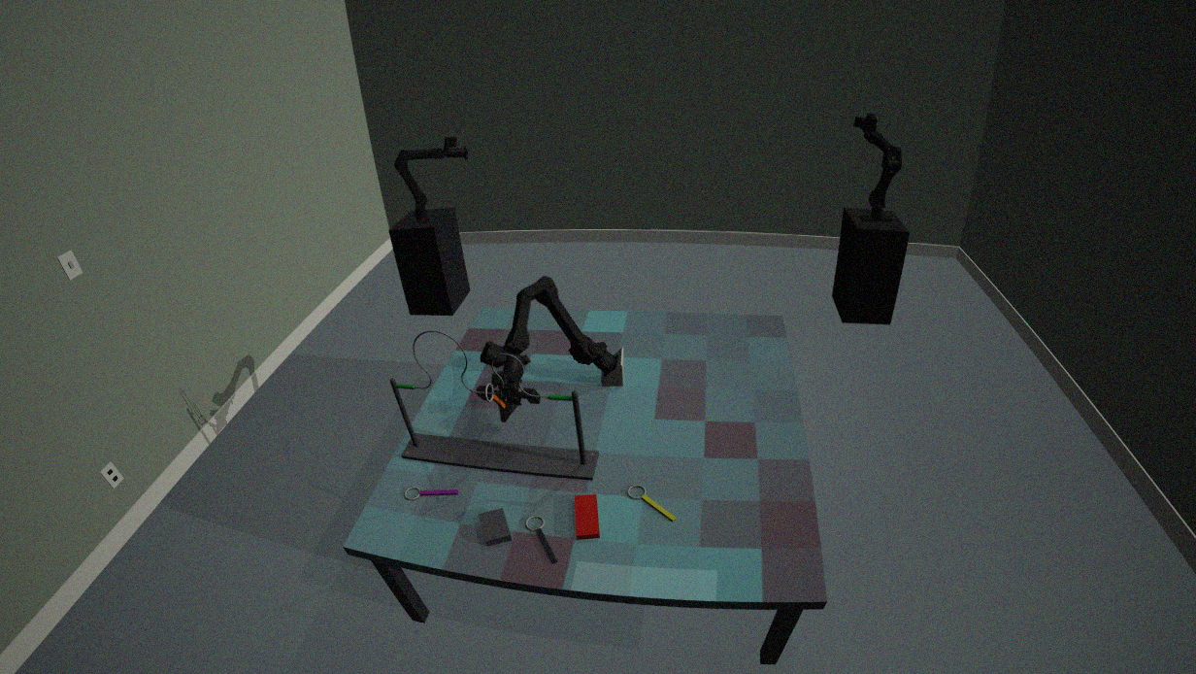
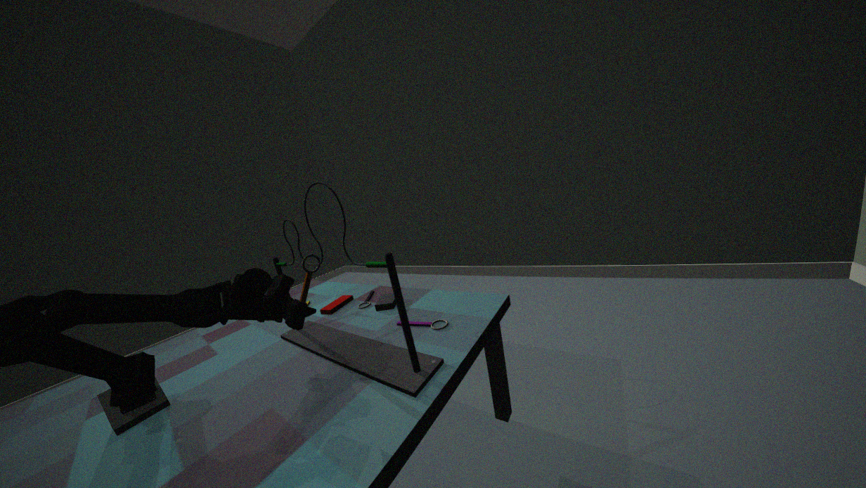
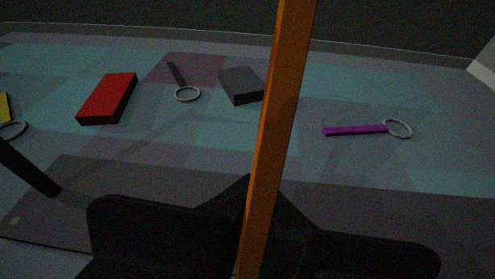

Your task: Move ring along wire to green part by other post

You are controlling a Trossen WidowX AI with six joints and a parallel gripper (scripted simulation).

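Note:
My gripper [image 1: 505, 406] [image 2: 304, 307] [image 3: 255, 181] is shut on the orange handle [image 1: 499, 401] [image 2: 305, 287] [image 3: 274, 121]. The ring is above the fingers, at the low middle stretch of the grey wire [image 1: 466, 364] [image 2: 344, 223], between its two loops. The wire seems to pass through the ring; whether they touch is too small to tell. One green part [image 1: 405, 387] [image 2: 375, 264] joins the left post [image 1: 403, 414] [image 2: 402, 311] of the top view; the other green part [image 1: 559, 397] joins the right post [image 1: 579, 426]. The wrist view hides the ring.
The posts' base [image 1: 502, 455] [image 2: 363, 357] lies below the gripper. Beyond it lie a red block [image 1: 586, 516] [image 2: 337, 304] [image 3: 106, 98], a dark block [image 1: 493, 526] [image 3: 242, 81], and ring tools with purple [image 1: 439, 492] [image 3: 355, 130], yellow [image 1: 658, 508] and dark [image 1: 546, 544] handles.

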